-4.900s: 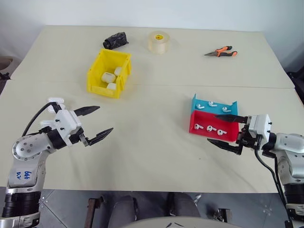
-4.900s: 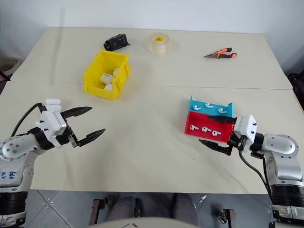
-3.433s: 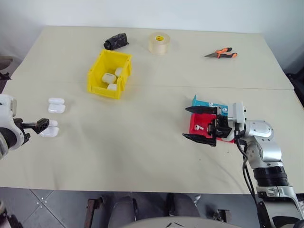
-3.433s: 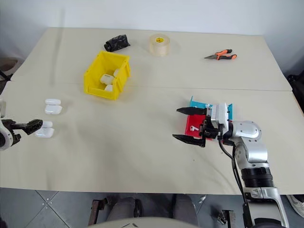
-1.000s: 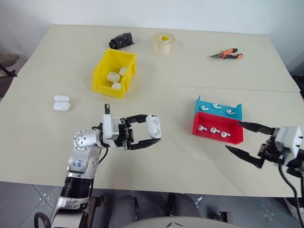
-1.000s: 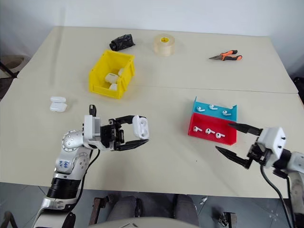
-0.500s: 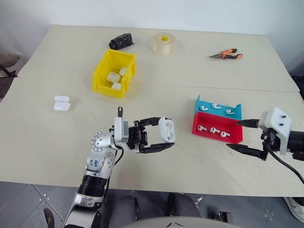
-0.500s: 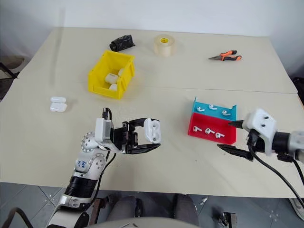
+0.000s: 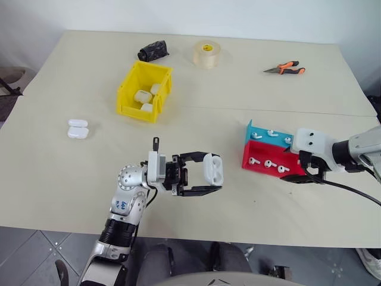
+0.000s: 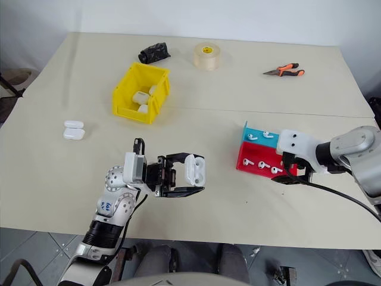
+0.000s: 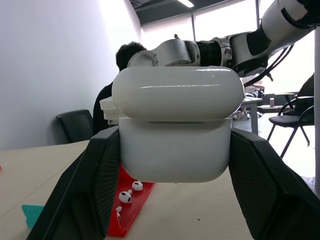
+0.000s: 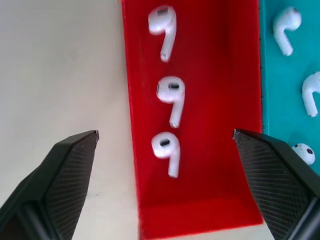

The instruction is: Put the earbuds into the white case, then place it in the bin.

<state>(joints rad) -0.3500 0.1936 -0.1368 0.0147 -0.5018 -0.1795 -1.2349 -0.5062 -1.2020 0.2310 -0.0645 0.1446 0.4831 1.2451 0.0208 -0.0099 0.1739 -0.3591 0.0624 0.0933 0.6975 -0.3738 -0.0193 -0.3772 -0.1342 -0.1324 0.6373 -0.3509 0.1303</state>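
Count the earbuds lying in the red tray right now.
3. In the right wrist view they lie in a row along the red tray: one earbud at the far end, one in the middle, one nearest the open right gripper. None looks hidden.

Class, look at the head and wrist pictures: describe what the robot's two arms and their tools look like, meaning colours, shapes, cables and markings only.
Both arms are silver-grey metal with rounded joints and black ribbed sections. The left arm bears blue handwritten marks. Each wrist carries a white boxy block, with a black cable looping back along the arm. The left tool and right tool each have two black tapered fingers with a woven, carbon-like texture.
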